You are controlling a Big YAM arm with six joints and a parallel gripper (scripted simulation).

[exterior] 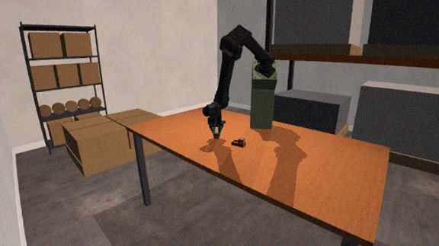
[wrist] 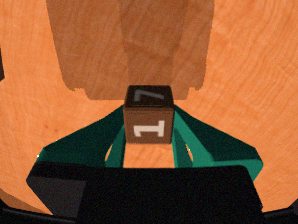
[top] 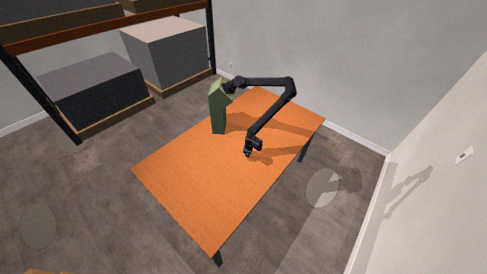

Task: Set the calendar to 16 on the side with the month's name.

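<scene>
The black arm [exterior: 227, 67] bends down from its green pedestal [exterior: 263, 109], its gripper [exterior: 216, 132] pointing at the orange table [exterior: 322, 170], teal fingers clamped on a brown number cube [wrist: 148, 123].

the black arm [top: 271, 110] reaches from a green pedestal [top: 220, 106] over the orange table [top: 213, 183], gripper [top: 246, 153] pointing down.

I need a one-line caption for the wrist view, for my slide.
Gripper shut on a brown digit cube, faces 1 and 7 visible, held on the orange table.
</scene>
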